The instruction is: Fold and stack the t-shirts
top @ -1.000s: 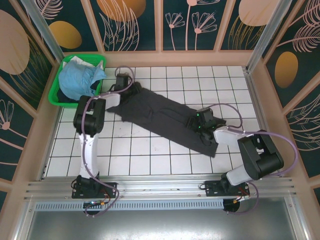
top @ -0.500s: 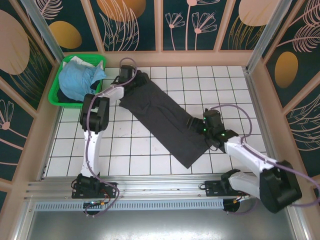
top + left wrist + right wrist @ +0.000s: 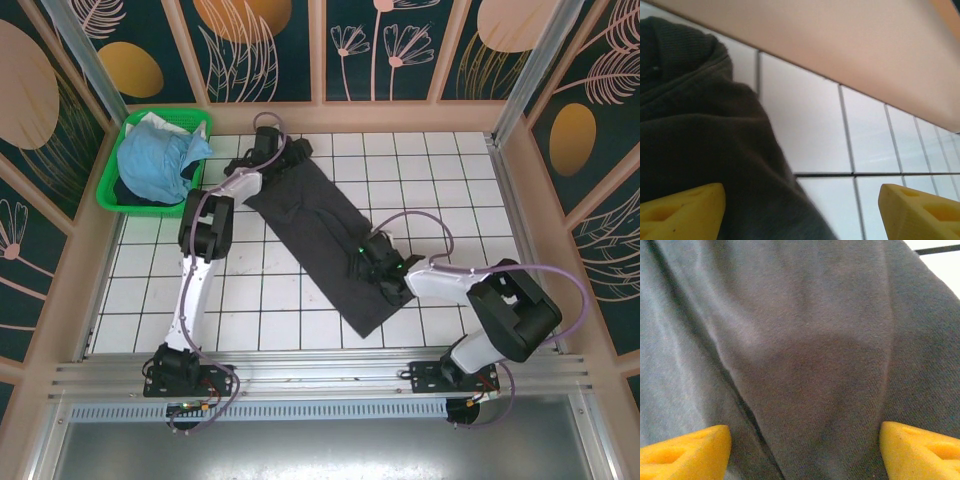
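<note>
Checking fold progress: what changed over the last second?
The dark t-shirt swung steeper and still lies as a strip. The left gripper moved toward the far wall at the shirt's far end; the right gripper moved left over its near part. Both stand open. The green basket and light blue t-shirt stayed put.

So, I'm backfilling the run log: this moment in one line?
left end effector: open, at grey t-shirt far end | right end effector: open, over its near half | blue t-shirt: in basket
</note>
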